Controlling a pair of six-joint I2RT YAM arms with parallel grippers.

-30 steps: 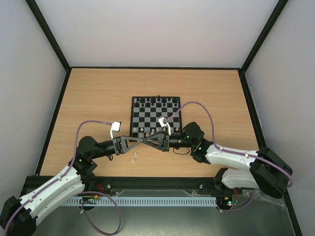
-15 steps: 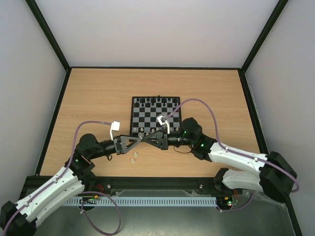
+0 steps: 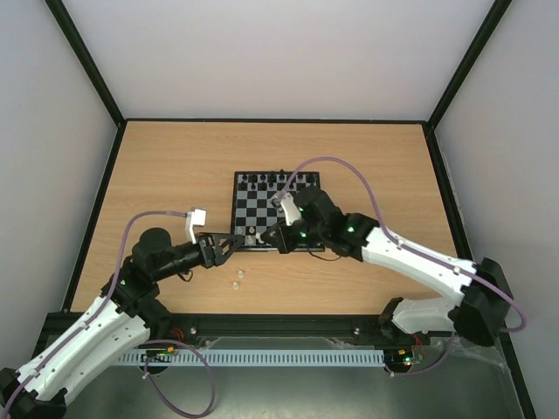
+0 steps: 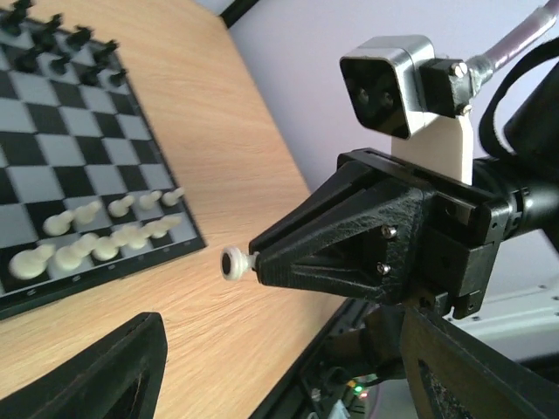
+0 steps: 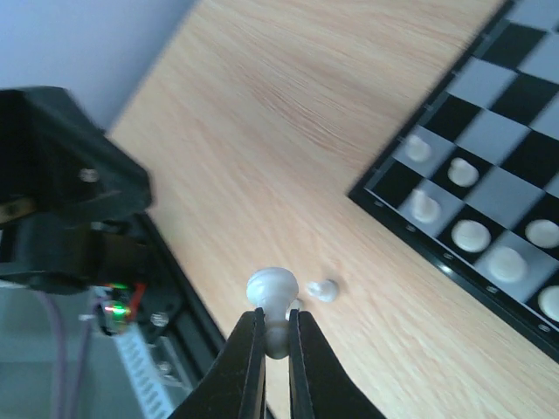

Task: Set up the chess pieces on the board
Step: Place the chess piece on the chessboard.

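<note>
The board (image 3: pixel 276 209) lies mid-table, black chessmen along its far row and white chess pieces (image 3: pixel 278 232) along its near rows. My right gripper (image 5: pixel 274 319) is shut on a white piece (image 5: pixel 272 288), gripping its stem just off the board's near left corner. The left wrist view shows that piece (image 4: pixel 234 264) sticking out of the right gripper's tip (image 4: pixel 255 262). My left gripper (image 3: pixel 231 244) stands open with nothing in it, a short way left of the right one; its fingers (image 4: pixel 96 375) frame the bottom of its own view.
Two loose white pieces (image 3: pixel 237 279) lie on the wood in front of the board, one visible as (image 5: pixel 323 290). The table's near edge and the black rail (image 3: pixel 262 325) run just below them. The left gripper's body (image 5: pixel 61 201) fills the right wrist view's left side.
The two grippers met tip to tip; now the left one has opened and drawn back left. The right gripper keeps the white piece and has shifted toward the board.
</note>
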